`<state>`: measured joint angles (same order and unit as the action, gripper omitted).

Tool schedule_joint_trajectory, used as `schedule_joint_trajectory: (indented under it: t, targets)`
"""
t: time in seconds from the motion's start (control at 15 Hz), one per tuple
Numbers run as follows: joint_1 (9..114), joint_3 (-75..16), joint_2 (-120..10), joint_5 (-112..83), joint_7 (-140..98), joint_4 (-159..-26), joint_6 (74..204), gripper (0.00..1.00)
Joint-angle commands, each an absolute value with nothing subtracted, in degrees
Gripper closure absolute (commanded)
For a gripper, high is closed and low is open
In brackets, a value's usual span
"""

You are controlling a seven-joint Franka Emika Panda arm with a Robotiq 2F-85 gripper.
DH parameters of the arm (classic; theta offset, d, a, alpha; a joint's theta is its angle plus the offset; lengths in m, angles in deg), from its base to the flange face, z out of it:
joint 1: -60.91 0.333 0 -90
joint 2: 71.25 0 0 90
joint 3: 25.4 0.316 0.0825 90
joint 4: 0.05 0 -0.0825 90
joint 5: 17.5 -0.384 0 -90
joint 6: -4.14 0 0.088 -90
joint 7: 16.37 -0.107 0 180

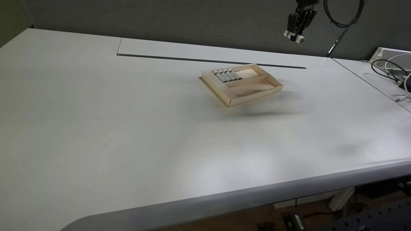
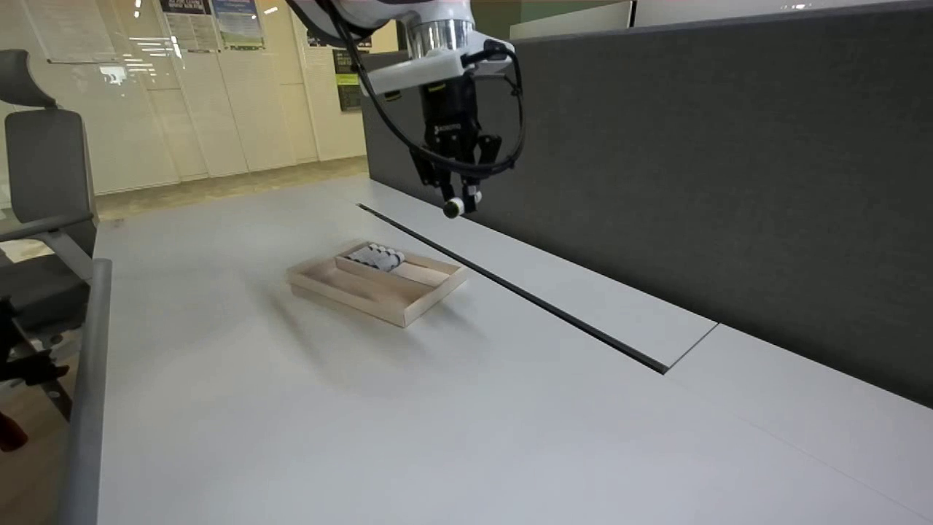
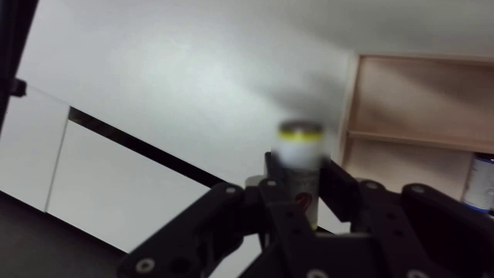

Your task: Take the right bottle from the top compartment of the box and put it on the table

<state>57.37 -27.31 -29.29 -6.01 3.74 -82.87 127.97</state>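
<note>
- Your gripper is closed to the width of the right bottle, a finger pressed on either side.
- You have that bottle sideways in mid-air, above the table and apart from the box.
- In an exterior view you see four similar bottles side by side at one end of the top compartment.

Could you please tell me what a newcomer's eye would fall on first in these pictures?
Probably on the black gripper above the off-white table, against the dark grey panel in both exterior views and closed on a small white bottle. Next, perhaps, on the pale wooden box, where similar bottles lie side by side in the narrow compartment.
</note>
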Motion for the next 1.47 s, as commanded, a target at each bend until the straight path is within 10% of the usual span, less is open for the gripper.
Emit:
schedule_joint_trajectory:
  t: [0.0, 0.07, 0.13, 0.6, 0.67, 1.4]
  targets:
    - [54.5, -30.2, -32.7, -4.9, 0.7, -89.1, 131.0, 0.93]
    - [53.6, -30.2, -33.0, -5.8, 1.2, -88.8, 128.0, 0.93]
    - [53.5, -29.2, -30.3, -5.7, 3.4, -85.9, 129.6, 0.71]
    - [53.1, -29.7, -31.0, -5.8, 2.8, -86.8, 128.5, 0.71]
    - [53.1, -29.7, -31.0, -5.8, 2.7, -86.8, 128.5, 0.93]
    - [52.5, -30.4, -17.3, -7.4, -2.3, -84.6, 143.5, 0.93]
